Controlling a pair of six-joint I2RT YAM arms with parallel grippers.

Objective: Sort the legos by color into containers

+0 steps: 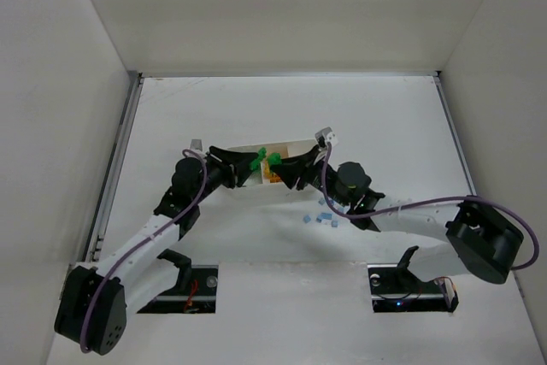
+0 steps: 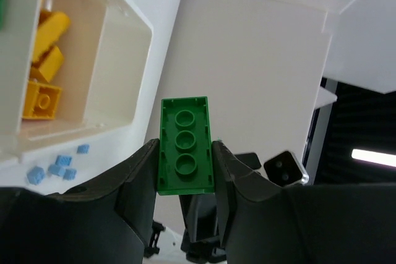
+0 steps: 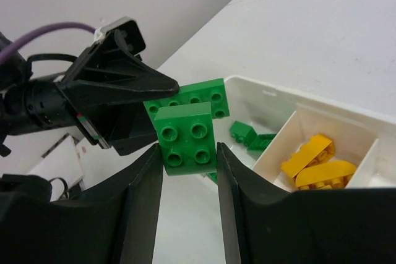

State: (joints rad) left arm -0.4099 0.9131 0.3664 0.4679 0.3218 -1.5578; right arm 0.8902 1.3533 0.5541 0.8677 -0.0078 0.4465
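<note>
Okay, both arms meet above the white tray [image 3: 278, 94], each carrying a green piece. The left hand [image 2: 185, 160] is clenched on a long green lego [image 2: 184, 143], pinched by its long sides with the hollow underside facing the wrist camera and about half of it poking out past the fingertips. The right hand [image 3: 189, 153] is clenched on a square green lego [image 3: 185, 135] with four studs, studs toward its camera. In the right wrist view the square piece overlaps the long one; can't tell if they touch. Both are held in the air over the tray, the long one over the end compartment and the square one over the next. A few small green legos [image 3: 247, 135] lie in that end compartment, and yellow legos [image 3: 312, 156] lie in the next one, past a thin divider. Light-blue legos [image 1: 320, 218] sit loose on the worktop [image 1: 342, 108], just beside the tray's near side.
</note>
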